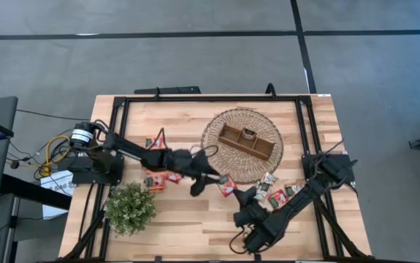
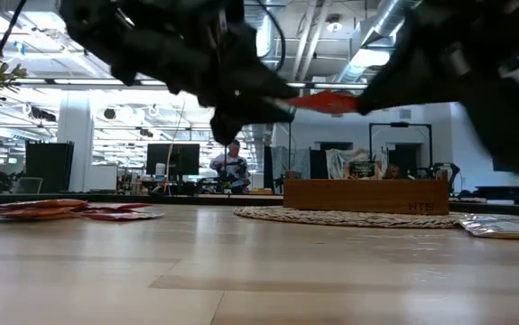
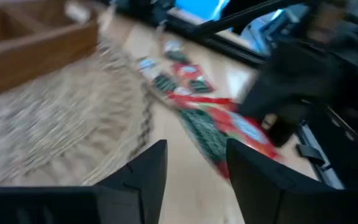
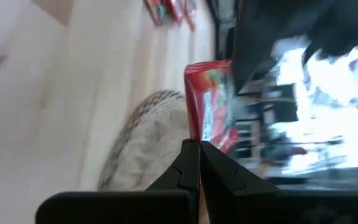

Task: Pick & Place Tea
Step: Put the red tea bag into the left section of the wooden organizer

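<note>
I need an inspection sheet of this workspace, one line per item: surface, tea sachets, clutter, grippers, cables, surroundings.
Surface: light wooden table with a black frame along its edges.
Tea sachets: one red sachet held in the air; loose sachets lie near the left arm, more sachets beside the woven mat.
Clutter: wooden tray on the mat; potted plant on the table.
Grippers: right gripper shut on the red sachet; left gripper open, holding nothing.
Cables: bundle at the left arm's base.
Surroundings: person seated far behind the table.
</note>
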Action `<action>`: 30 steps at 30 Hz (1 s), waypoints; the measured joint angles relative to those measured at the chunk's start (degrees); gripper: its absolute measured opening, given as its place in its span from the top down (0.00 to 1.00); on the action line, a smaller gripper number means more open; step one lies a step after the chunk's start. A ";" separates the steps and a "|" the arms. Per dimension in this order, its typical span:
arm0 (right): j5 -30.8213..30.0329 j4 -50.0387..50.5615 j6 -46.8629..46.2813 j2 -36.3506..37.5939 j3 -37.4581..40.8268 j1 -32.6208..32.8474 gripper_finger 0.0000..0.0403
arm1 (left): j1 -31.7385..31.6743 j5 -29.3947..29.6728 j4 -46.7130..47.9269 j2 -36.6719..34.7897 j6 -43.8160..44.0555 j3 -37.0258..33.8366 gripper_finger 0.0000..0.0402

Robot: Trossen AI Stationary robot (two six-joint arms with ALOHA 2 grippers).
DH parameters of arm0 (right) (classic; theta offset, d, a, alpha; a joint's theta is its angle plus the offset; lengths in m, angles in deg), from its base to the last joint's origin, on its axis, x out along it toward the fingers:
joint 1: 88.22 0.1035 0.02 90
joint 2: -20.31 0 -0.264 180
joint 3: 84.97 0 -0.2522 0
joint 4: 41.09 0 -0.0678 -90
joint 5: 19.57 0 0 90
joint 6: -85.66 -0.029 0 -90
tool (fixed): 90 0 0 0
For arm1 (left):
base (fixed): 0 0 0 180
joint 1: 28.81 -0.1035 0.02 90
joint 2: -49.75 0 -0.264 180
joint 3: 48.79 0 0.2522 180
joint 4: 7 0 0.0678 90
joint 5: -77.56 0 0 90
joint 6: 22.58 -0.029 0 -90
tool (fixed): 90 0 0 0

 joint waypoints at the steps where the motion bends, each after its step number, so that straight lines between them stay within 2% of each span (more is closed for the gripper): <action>1: -0.69 -0.28 1.44 -0.88 -0.58 -0.34 1.00 | -1.30 -1.17 0.99 0.01 1.16 0.01 0.59; 4: -0.75 -0.16 3.11 -2.26 -1.08 -1.34 1.00 | -4.13 -5.93 1.65 0.02 2.22 -0.02 0.57; 7: -1.47 1.15 2.00 -2.41 -1.12 -1.68 1.00 | -5.23 -13.34 0.82 0.02 2.42 -0.02 0.57; 11: -3.16 1.12 1.81 -1.76 -1.16 -1.57 1.00 | -5.28 -17.74 0.39 0.02 3.51 -0.02 0.57; 20: -4.38 0.84 2.19 -1.49 -1.18 -1.85 1.00 | -4.79 -18.61 -3.24 0.02 3.81 0.02 0.58; 30: -4.49 0.79 2.22 -1.49 -1.18 -2.84 1.00 | -4.76 -18.63 -3.15 0.02 3.58 0.02 0.76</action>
